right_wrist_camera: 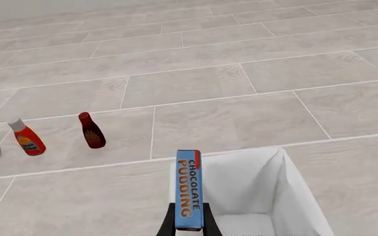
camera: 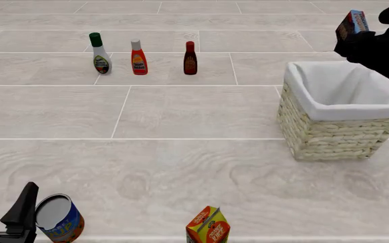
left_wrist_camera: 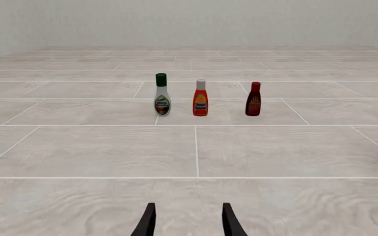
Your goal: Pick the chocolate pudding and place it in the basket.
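Chocolate pudding (right_wrist_camera: 189, 189), already picked, was clamped upright in the right gripper (right_wrist_camera: 189, 223) above the far rim of the basket (camera: 301, 91) at right, release remaining; near left, the left gripper (left_wrist_camera: 187, 221) stood spread and empty.

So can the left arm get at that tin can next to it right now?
Probably yes: the left gripper is open and empty, and the can stands just beside it with nothing between them.
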Robot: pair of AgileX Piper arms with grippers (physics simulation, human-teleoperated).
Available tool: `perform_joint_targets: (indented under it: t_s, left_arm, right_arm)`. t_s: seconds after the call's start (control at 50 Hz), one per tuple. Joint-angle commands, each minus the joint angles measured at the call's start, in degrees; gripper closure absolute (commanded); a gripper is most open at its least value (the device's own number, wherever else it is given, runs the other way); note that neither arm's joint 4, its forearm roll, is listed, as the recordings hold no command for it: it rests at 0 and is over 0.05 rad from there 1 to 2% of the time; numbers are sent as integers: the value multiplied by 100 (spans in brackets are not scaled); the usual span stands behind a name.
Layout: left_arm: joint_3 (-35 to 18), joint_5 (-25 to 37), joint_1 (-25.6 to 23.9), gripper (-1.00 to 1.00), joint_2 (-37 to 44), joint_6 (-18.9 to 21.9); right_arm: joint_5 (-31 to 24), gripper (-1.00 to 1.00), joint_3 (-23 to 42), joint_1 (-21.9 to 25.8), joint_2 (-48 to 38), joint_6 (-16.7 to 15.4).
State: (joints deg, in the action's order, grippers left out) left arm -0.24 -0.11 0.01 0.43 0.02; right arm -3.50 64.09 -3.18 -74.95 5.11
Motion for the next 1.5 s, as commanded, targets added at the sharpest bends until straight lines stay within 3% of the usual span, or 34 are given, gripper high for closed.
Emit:
perform_joint_targets:
  t_s: [0.02, 0.6, 0.86, 1.5]
  left_arm:
    - [0, 0, 0, -100, 1, 0]
    - [0, -2, 13, -100, -5, 3]
    - [0, 0, 0, -100, 0, 0]
    - [0, 0, 0, -100, 0, 0]
  right_arm:
    - [-110, 100, 107, -198, -69, -41]
    - [-1048, 100, 836, -420, -387, -359]
    - [-1407, 100, 1091, -493, -658, -286]
    - [-1518, 100, 1072, -606, -919, -239]
